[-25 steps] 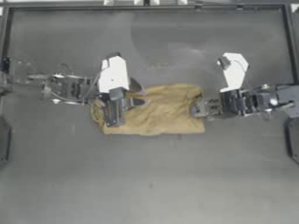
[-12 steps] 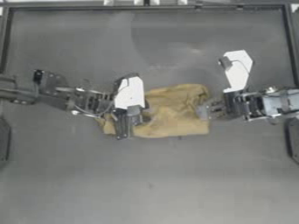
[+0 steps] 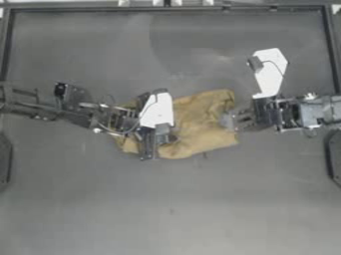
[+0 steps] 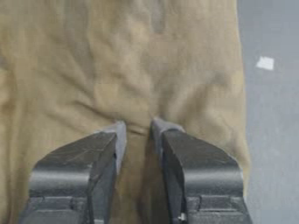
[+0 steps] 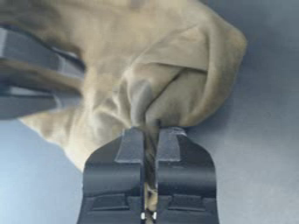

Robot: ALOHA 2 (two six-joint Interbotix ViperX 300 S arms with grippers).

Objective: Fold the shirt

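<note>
This looks like a robotics lab or test bench rather than a home; the work surface is a bare dark grey table [image 3: 173,199] enclosed by a raised dark frame [image 3: 166,8] along its edges; two robot arms reach in from opposite sides, with exposed cabling and metal linkages on the left arm [image 3: 80,110] and the right arm [image 3: 303,112]; no household furniture or decor appears anywhere in view.
</note>
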